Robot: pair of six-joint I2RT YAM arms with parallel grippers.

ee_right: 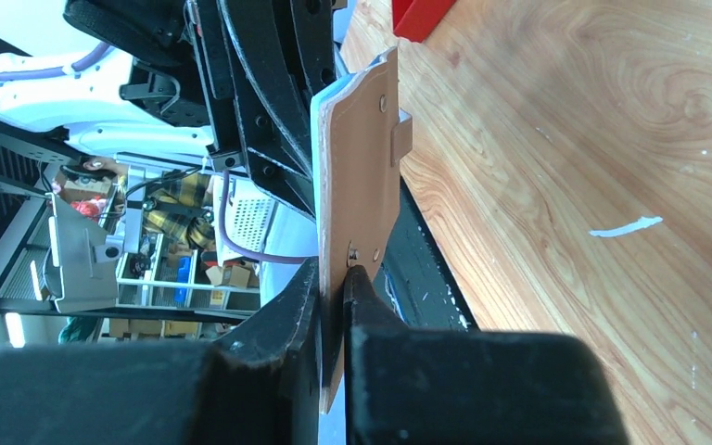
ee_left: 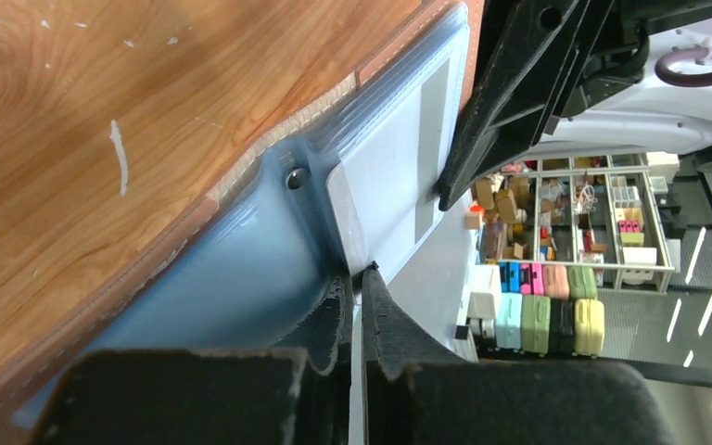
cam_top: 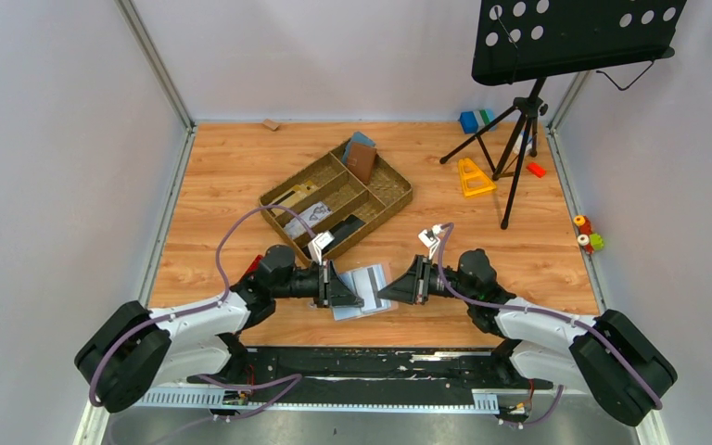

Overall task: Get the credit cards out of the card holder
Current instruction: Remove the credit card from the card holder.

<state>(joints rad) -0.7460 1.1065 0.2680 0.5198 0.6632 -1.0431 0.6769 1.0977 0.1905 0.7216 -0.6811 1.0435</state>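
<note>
Card holder [ee_right: 357, 185] in right tool [ee_right: 338, 278]

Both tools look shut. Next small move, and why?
Probably draw the left tool back to slide the card out, with the right tool holding steady. The left tool is shut on the white card's edge, the card is not yet clear of the card holder, and the right tool pinches its tan cover.

Looks like a robotics lab test cell: wood-grain table [cam_top: 241, 185] boxed in by plain white panels [cam_top: 56, 139] on aluminium framing [cam_top: 153, 60], two robot arms [cam_top: 195, 320] bolted at its near edge. Beyond, storage shelving [ee_left: 575, 218] crammed with boxes, plus a row of coloured cases [ee_left: 538, 320].
</note>
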